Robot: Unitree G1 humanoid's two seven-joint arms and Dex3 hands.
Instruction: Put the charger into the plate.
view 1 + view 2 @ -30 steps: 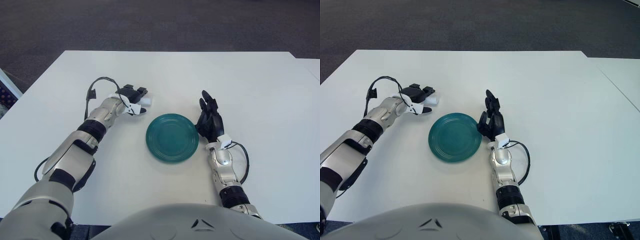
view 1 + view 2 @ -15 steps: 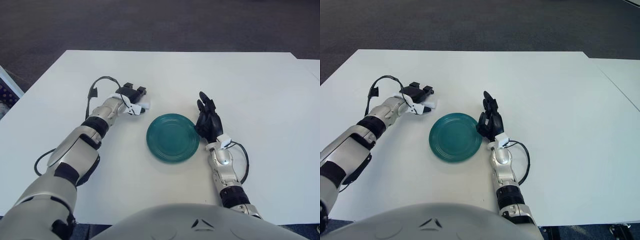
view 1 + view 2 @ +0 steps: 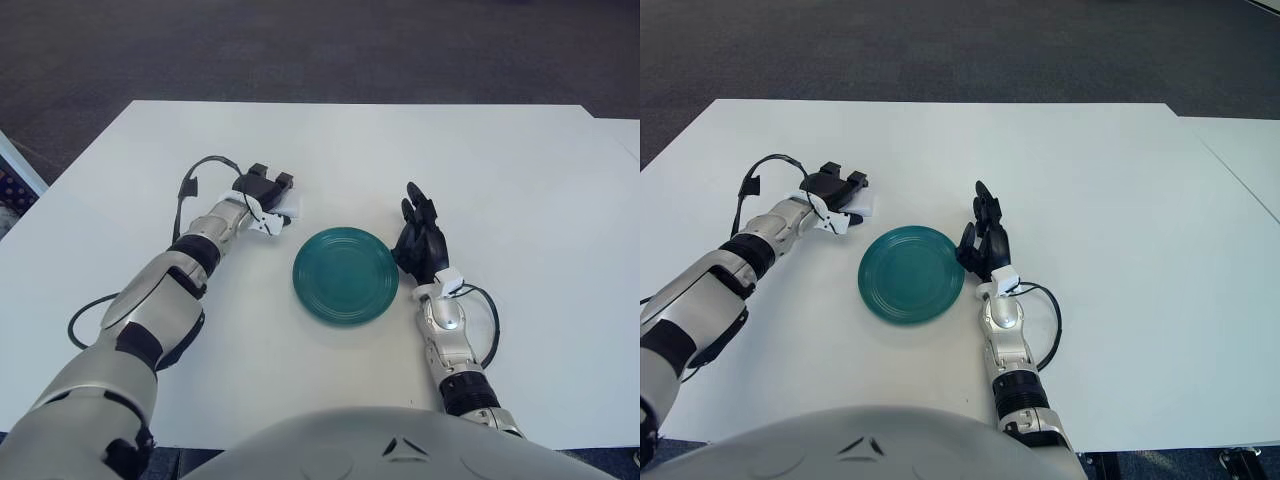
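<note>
The white table (image 3: 520,180) is seen with the teal plate (image 3: 345,274) near its middle, and nothing is held in the plate yet. Compared with 1 second ago, the left hand (image 3: 262,193) is drawn slightly back and lower over the white charger (image 3: 287,206), which lies on the table just beside the plate's upper left rim. The fingers are curled around the charger, but a firm grasp cannot be told. The lift is judged as not yet begun. The right hand (image 3: 420,242) is shown beside the plate's right rim, fingers loosely extended, holding nothing. No brand or writing can be read.
</note>
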